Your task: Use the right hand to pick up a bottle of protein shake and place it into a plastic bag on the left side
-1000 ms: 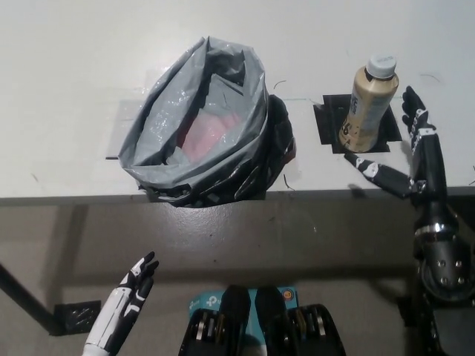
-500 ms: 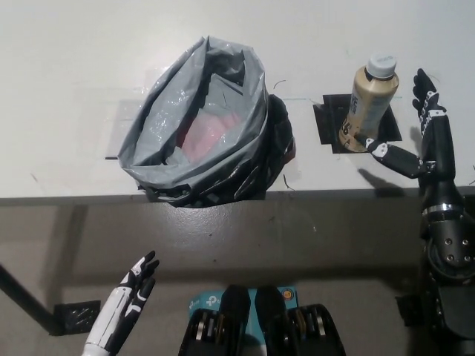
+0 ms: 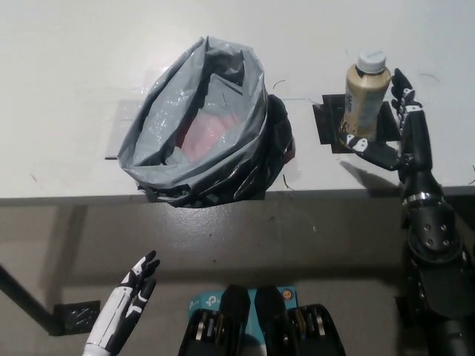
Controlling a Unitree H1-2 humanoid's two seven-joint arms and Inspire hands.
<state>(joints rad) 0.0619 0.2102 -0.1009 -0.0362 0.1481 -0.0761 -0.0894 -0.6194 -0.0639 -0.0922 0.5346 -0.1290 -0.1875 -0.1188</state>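
As we compare with a moment ago, the black right robot hand has closed in on the protein shake bottle — fingers spread around its right side, thumb at its base, not yet gripping. We judge the grasp is about to begin. The bottle stands upright on a dark square patch at the right of the worktop; it is tan with a pale cap. The grey plastic bag gapes open at the left. The white left robot hand rests low, fingers loosely apart.
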